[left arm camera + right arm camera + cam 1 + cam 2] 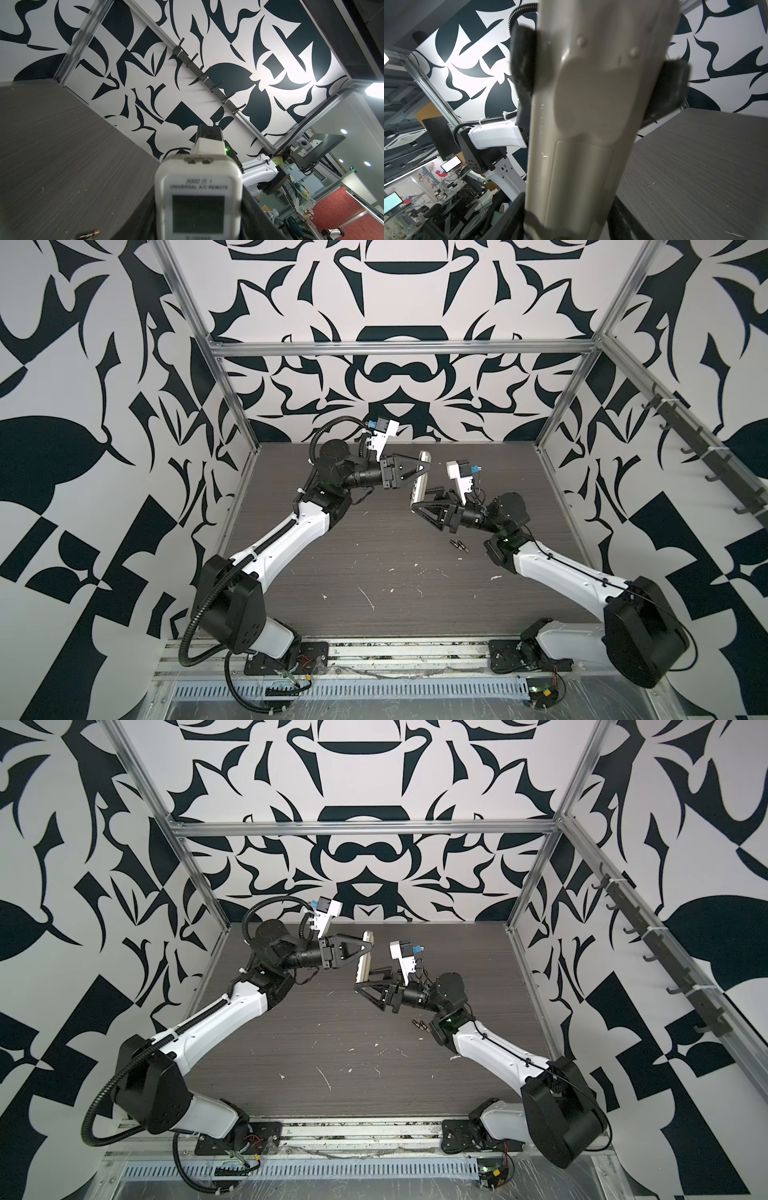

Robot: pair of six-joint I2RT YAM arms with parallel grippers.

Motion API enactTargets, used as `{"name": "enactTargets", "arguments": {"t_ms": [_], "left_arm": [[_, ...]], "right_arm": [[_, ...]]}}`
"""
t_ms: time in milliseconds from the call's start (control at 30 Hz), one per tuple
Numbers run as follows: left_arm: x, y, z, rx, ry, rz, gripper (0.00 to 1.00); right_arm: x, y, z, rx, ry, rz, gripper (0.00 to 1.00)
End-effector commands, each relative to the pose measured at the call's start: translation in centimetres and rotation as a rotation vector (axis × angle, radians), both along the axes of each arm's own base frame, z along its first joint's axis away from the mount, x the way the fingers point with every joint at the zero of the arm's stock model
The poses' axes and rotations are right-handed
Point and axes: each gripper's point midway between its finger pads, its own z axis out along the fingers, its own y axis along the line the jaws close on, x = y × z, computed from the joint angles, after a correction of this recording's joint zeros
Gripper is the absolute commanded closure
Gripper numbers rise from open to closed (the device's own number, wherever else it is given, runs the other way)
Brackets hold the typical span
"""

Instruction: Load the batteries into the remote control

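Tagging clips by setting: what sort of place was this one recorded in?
Probably a robotics lab test cell: an aluminium frame with black-and-white patterned walls encloses a dark table. Past the open side, a wrist view shows lit monitors in a wider workroom.

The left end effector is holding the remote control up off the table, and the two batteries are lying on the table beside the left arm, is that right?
Not quite. The batteries lie on the table beside the right arm, not the left; both top views show it. The left end effector does hold the remote control up off the table.
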Motion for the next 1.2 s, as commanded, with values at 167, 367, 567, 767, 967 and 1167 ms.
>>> {"name": "enactTargets", "arguments": {"t_ms": [167, 367, 567, 767, 967, 1167], "left_arm": [[0.3, 0.0, -1.0, 0.011, 0.002, 0.013, 0.64], [0.5, 0.1, -1.5, 0.034, 0.005, 0.035, 0.55], [1.1, 0.3, -2.2, 0.067, 0.008, 0.078, 0.30], [1.9, 0.7, -3.2, 0.120, -0.004, 0.158, 0.03], [2.1, 1.5, -3.3, 0.149, -0.026, 0.220, 0.01], [2.7, 2.6, -3.3, 0.199, -0.056, 0.318, 0.01]], "right_arm": [[-0.1, -0.1, 2.4, 0.054, -0.063, -0.009, 0.63], [0.0, -0.2, 2.2, 0.056, -0.062, -0.020, 0.82], [0.4, -0.2, 1.8, 0.045, -0.051, -0.039, 0.96], [2.1, 0.1, -0.2, -0.040, 0.007, -0.110, 1.00], [4.2, -0.4, -2.9, -0.154, 0.060, -0.229, 1.00], [4.5, -1.3, -3.6, -0.217, 0.032, -0.317, 1.00]]}}
